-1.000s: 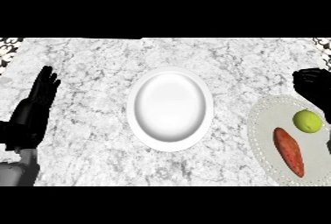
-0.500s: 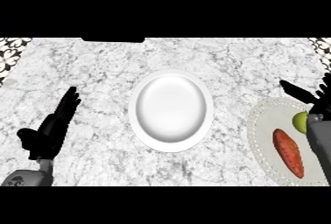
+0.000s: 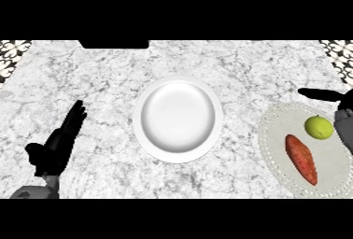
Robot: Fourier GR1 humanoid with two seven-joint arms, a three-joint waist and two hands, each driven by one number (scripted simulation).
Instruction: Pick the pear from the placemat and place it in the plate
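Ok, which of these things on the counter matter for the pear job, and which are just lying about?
For the job:
- pear, lying on the placemat
- plate, mid-counter, nothing on it
- right hand, beside the pear

Lying about:
- sweet potato, also on the placemat
- left hand, open, resting at the left

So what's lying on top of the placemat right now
On the placemat lie a green pear and a long orange-red vegetable, apart. The right hand and forearm cover the mat's right edge.

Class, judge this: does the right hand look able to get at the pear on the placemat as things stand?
Probably yes. The right hand sits just beside the pear, nothing lies between them, and the sweet potato lies on the pear's far side.
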